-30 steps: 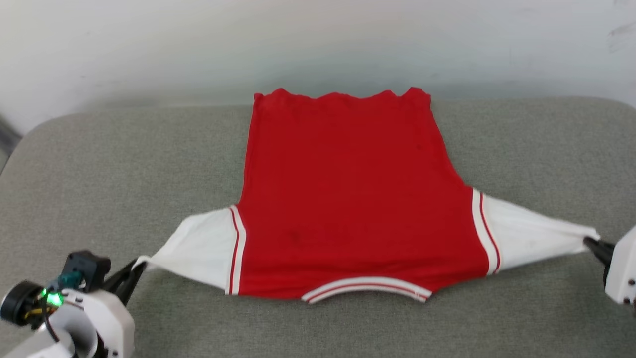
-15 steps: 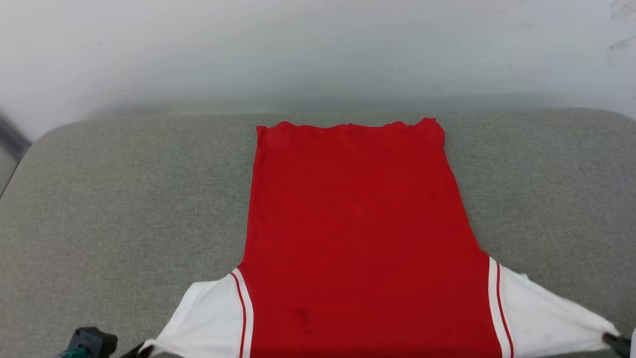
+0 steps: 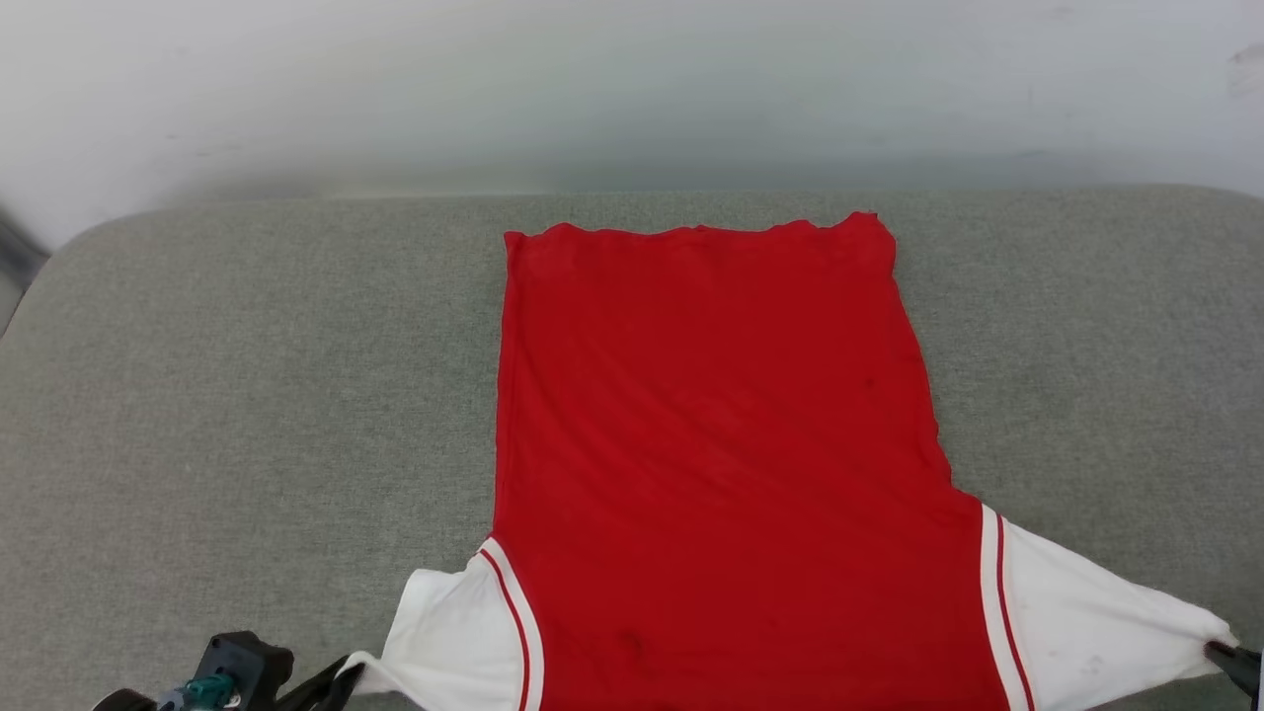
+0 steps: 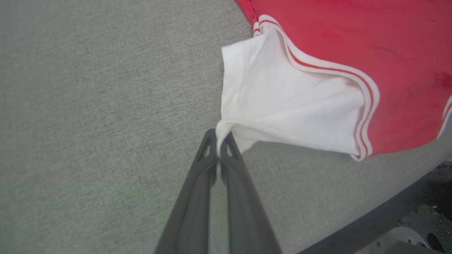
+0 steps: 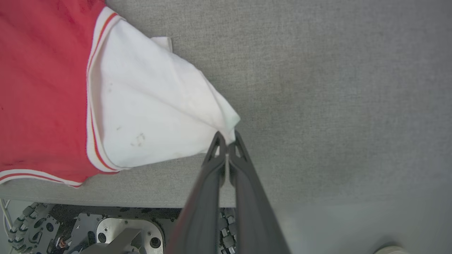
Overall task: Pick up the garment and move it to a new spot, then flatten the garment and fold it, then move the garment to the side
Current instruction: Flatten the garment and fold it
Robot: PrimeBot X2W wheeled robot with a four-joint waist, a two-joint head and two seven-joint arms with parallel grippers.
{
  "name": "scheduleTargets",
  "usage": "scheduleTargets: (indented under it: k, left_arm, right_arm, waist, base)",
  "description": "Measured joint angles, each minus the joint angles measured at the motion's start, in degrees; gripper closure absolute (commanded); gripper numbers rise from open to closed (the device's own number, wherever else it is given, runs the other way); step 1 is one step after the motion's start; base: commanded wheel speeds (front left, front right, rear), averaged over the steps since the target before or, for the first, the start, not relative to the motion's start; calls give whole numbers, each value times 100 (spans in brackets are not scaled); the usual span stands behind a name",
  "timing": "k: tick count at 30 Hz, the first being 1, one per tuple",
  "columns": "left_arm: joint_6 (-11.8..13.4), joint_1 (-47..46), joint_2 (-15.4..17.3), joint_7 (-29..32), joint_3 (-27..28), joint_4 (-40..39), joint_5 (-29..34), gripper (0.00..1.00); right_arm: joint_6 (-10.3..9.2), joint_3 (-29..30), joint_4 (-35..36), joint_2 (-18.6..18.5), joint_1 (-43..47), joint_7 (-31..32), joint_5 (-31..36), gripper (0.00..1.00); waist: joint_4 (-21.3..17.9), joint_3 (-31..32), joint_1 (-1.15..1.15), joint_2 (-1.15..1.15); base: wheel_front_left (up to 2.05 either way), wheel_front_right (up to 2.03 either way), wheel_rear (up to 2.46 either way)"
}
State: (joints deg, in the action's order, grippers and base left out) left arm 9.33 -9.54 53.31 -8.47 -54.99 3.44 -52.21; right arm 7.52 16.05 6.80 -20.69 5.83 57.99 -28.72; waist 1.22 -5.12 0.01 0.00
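I've got wide bare stretches of the grey woven-fabric padded surface (image 3: 247,395) left and right of the red jersey T-shirt with white sleeves (image 3: 711,444), so a gripper can pass there. The shirt lies flat down the middle, low to reach over. The pale wall (image 3: 592,89) closes off the far edge. My left gripper (image 4: 219,135) and right gripper (image 5: 226,137), pinched on the sleeve tips, take up the near corners. Under the near edge my metal wheeled base (image 5: 116,233) blocks the way.

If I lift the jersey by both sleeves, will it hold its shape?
Probably not: the jersey looks thin and floppy, sleeves bunching to points at the shut jaws, so its body would likely sag. Seems light; may drag on the textured cushion.
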Motion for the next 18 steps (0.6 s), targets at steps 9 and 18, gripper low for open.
scheduleTargets:
  k: [9, 18]
  left_arm:
    - [437, -321, -126, 168, 136, -1089, 149, 100]
    - [757, -667, -30, 423, 175, -2260, 522, 100]
  right_arm:
    - [-3, -82, 673, -137, -1035, 36, -566, 0]
    - [-2, -627, 157, -559, -3668, 977, -431, 0]
  waist:
    - [204, -544, 0, 0]
    - [678, -1510, 1, 0]
  base:
    - [0, 0, 0]
    - [0, 0, 0]
